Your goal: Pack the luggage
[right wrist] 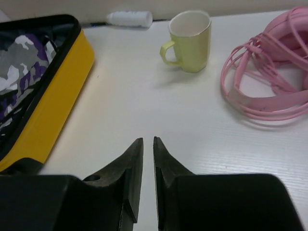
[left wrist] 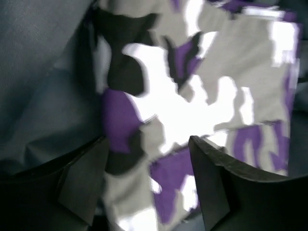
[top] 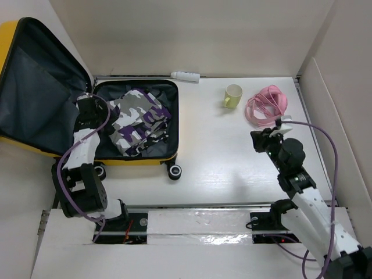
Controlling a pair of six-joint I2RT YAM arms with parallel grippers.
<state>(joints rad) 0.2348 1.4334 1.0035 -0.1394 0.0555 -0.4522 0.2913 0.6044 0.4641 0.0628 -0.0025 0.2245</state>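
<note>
Left pincer (left wrist: 147, 151) agape over camo garment (left wrist: 216, 86) (inside luggage (top: 136, 161)); right pincer (right wrist: 148, 144) closed, empty.

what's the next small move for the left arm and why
Probably lift the left tool straight up out of the luggage. Its jaws stand open over the camo cloth, which already lies inside, while the mug and cable sit on the table, not yet packed.
</note>
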